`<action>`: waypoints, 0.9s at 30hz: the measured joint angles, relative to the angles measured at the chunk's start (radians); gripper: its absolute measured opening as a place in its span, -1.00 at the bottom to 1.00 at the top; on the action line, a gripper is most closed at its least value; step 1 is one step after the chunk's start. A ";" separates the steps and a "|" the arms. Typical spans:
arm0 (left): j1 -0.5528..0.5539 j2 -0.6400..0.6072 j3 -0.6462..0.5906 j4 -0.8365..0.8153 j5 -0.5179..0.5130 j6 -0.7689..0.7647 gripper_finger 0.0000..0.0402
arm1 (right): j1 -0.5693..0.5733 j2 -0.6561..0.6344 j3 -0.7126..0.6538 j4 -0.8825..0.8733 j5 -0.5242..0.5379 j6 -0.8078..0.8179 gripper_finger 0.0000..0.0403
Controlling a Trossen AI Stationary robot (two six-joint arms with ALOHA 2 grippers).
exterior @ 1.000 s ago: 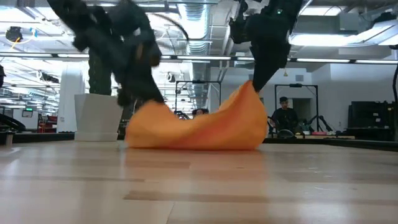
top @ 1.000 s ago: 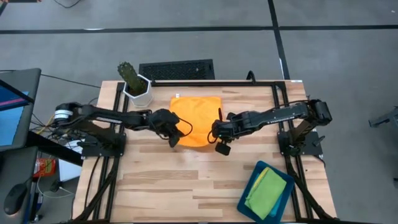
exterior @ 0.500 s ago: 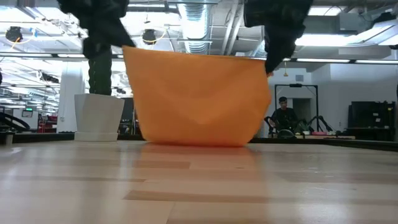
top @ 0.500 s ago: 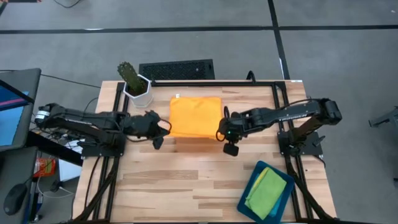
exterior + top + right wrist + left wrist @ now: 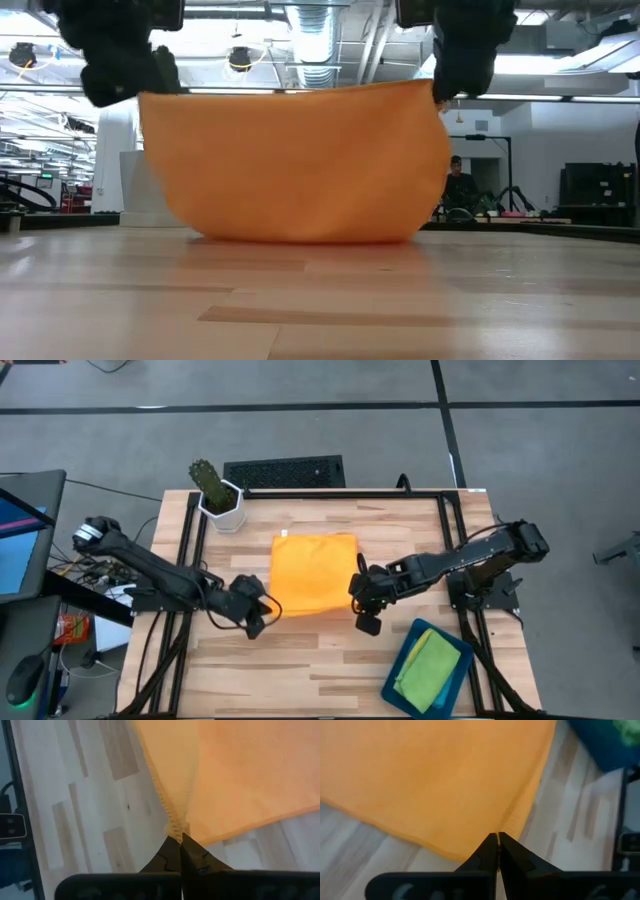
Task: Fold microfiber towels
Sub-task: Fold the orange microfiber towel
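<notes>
Left gripper (image 5: 262, 612) and right gripper (image 5: 362, 603), both clamped tight, hold the orange towel (image 5: 313, 573) by its six-o'clock corners above the tabletop (image 5: 300, 660).

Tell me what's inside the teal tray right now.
The teal tray holds a green towel on top, yellow edging beneath it. Anything lower is covered.

Robotics lab — exposed ceiling ducts (image 5: 318, 45)

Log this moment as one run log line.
left gripper: shut on orange towel corner | right gripper: shut on other corner | towel: lifted, spread between grippers, bottom edge on table
</notes>
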 joint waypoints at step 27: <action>-0.011 0.028 -0.001 0.008 -0.016 -0.060 -1.00 | -0.029 0.013 -0.001 -0.044 -0.052 -0.198 -0.26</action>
